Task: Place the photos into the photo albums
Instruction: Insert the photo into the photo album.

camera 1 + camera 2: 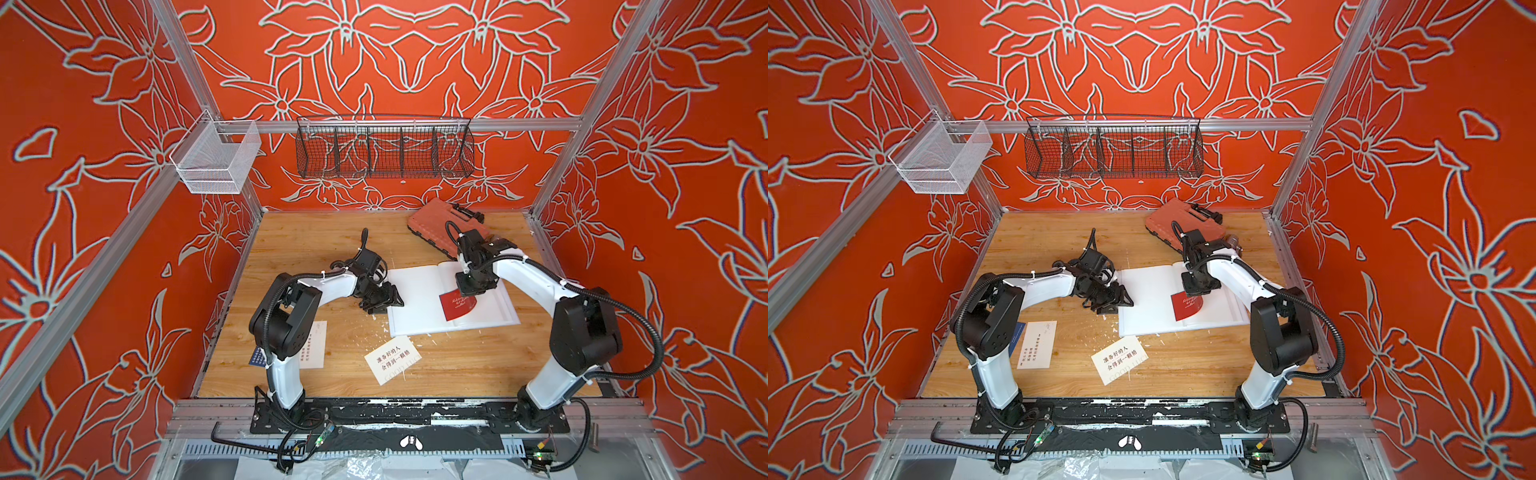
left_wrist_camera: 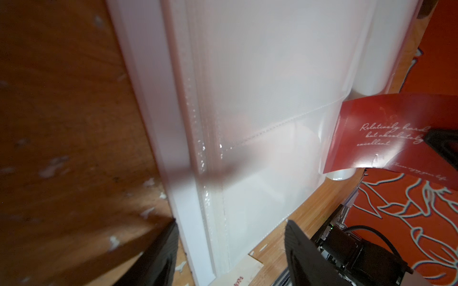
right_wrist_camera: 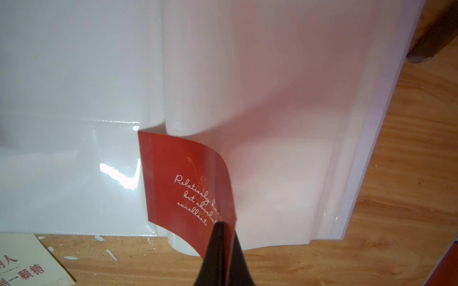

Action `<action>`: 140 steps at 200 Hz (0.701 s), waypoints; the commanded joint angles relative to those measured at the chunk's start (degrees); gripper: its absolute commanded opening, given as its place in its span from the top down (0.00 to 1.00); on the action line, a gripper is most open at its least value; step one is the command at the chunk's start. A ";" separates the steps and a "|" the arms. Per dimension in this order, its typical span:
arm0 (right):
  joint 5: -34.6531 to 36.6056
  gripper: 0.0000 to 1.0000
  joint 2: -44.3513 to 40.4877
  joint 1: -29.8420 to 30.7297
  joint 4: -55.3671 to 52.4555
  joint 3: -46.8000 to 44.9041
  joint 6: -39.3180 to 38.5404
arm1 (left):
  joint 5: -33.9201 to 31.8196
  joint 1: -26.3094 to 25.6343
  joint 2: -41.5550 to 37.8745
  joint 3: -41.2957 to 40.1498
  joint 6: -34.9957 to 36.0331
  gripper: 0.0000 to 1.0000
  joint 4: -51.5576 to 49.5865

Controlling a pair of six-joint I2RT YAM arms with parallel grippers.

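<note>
The left arm [image 1: 332, 284] reaches forward with its elbow raised and its wrist angled down at the left edge of the thick white photo album [image 1: 417, 301]. The right arm [image 1: 528, 274] bends inward over the album's right page, wrist pointing almost straight down.

The album lies open and slightly askew on the light wooden bench [image 1: 316, 241], which is flecked with white scraps. A white card with dark red Chinese text [image 1: 392, 359] lies just in front of the album. A second white card [image 1: 1038, 344] lies near the left arm's elbow, and a navy blue card [image 1: 257, 357] sits partly under that arm. An orange ribbed plastic case [image 1: 436, 228] sits at the back. Orange walls with pale flower outlines enclose three sides. A black wire basket [image 1: 384, 151] and a white mesh basket [image 1: 216, 160] hang from the rails.

The left jaws are spread, straddling the album's left edge; whether they touch it I cannot tell. The right jaws are pressed together on one end of the dark red card with white cursive script [image 3: 178, 178]. The card bows upward, and its far edge rests at the album's fold beside a curled page.
</note>
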 commanded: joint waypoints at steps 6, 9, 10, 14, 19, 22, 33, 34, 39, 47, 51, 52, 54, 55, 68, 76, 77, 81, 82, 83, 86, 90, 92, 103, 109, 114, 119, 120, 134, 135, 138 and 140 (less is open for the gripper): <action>-0.58 1.00 -0.04 0.58 0.65 -2.94 3.18 | 1.30 -0.37 -0.62 -1.57 0.40 0.34 1.78; -0.84 1.00 -0.11 0.64 0.94 -3.16 3.34 | 1.37 -0.36 -0.59 -1.58 0.41 0.34 1.84; -0.89 1.00 -0.13 0.66 0.97 -3.25 3.40 | 1.39 -0.36 -0.59 -1.58 0.42 0.34 1.86; -1.04 1.00 -0.22 0.65 1.21 -3.48 3.54 | 1.48 -0.36 -0.61 -1.67 0.40 0.34 1.88; -1.24 1.00 -0.22 0.67 1.48 -3.70 3.82 | 1.57 -0.36 -0.59 -1.67 0.42 0.34 1.97; -1.35 1.00 -0.24 0.71 1.66 -3.79 3.95 | 1.65 -0.36 -0.60 -1.67 0.38 0.34 2.05; -1.91 1.00 -0.25 0.81 2.29 -4.12 4.33 | 2.00 -0.36 -0.62 -1.82 0.28 0.34 2.25; -1.96 1.00 -0.25 0.83 2.39 -4.12 4.42 | 2.00 -0.36 -0.65 -1.83 0.27 0.34 2.29; -2.21 1.00 -0.18 0.84 2.60 -4.21 4.55 | 2.16 -0.36 -0.61 -1.91 0.21 0.34 2.52; -2.87 1.00 -0.03 0.93 3.22 -4.45 4.84 | 2.43 -0.38 -0.63 -2.02 0.13 0.34 2.71; -3.16 1.00 0.06 1.01 3.46 -4.62 5.06 | 2.53 -0.37 -0.59 -2.02 0.13 0.34 2.89; -3.19 1.00 0.08 1.01 3.54 -4.68 5.14 | 2.53 -0.36 -0.59 -2.06 0.15 0.34 2.91; -3.39 1.00 0.12 1.06 3.78 -4.73 5.19 | 2.60 -0.39 -0.61 -2.10 0.16 0.34 2.98; -3.44 1.00 0.11 1.08 3.88 -4.78 5.20 | 2.62 -0.38 -0.60 -2.10 0.12 0.34 3.00; -4.43 1.00 0.36 1.19 4.90 -5.16 5.86 | 2.71 -0.44 -0.63 -2.19 0.02 0.34 3.16; -4.82 1.00 0.58 1.25 5.36 -5.26 6.32 | 2.71 -0.45 -0.70 -2.28 0.03 0.34 3.25; -4.81 1.00 0.61 1.27 5.42 -5.27 6.38 | 2.71 -0.45 -0.73 -2.28 0.01 0.34 3.27; -4.88 1.00 0.70 1.36 5.60 -5.22 6.57 | 2.73 -0.44 -0.84 -2.35 0.07 0.34 3.29; -4.89 1.00 0.71 1.36 5.62 -5.20 6.59 | 2.72 -0.45 -0.84 -2.36 0.07 0.34 3.29; -4.89 1.00 0.76 1.37 5.68 -5.24 6.65 | 2.72 -0.45 -0.89 -2.37 0.03 0.34 3.29; -4.89 1.00 0.80 1.37 5.86 -5.34 6.78 | 2.72 -0.47 -0.90 -2.44 0.03 0.34 3.33; -4.94 1.00 0.89 1.40 6.04 -5.43 6.92 | 2.71 -0.52 -0.98 -2.50 -0.01 0.34 3.44; -4.97 1.00 0.89 1.42 6.18 -5.46 7.00 | 2.74 -0.54 -0.95 -2.54 -0.01 0.34 3.46; -5.18 1.00 1.07 1.46 6.77 -5.70 7.64 | 2.71 -0.54 -1.11 -2.63 -0.01 0.34 3.55; -5.33 1.00 1.21 1.54 7.16 -5.92 7.91 | 2.71 -0.54 -1.16 -2.70 -0.03 0.34 3.55; -5.59 1.00 1.29 1.54 7.50 -6.10 8.15 | 2.71 -0.54 -1.15 -2.77 -0.03 0.34 3.55; -5.61 1.00 1.33 1.59 7.80 -6.27 8.63 | 2.71 -0.56 -1.13 -2.81 -0.17 0.34 3.63; -5.61 1.00 1.34 1.61 7.87 -6.29 8.77 | 2.71 -0.59 -1.12 -2.81 -0.14 0.34 3.64; -5.97 1.00 1.34 1.72 8.93 -7.02 9.63 | 2.71 -0.54 -1.24 -3.04 -0.30 0.34 3.77; -6.00 1.00 1.34 1.72 9.00 -7.07 9.71 | 2.71 -0.54 -1.26 -3.05 -0.33 0.34 3.80; -5.88 1.00 1.27 1.68 9.13 -7.29 9.96 | 2.71 -0.54 -1.21 -3.07 -0.28 0.34 3.81; -5.89 1.00 1.25 1.71 9.22 -7.40 10.14 | 2.74 -0.56 -1.23 -3.07 -0.28 0.34 3.82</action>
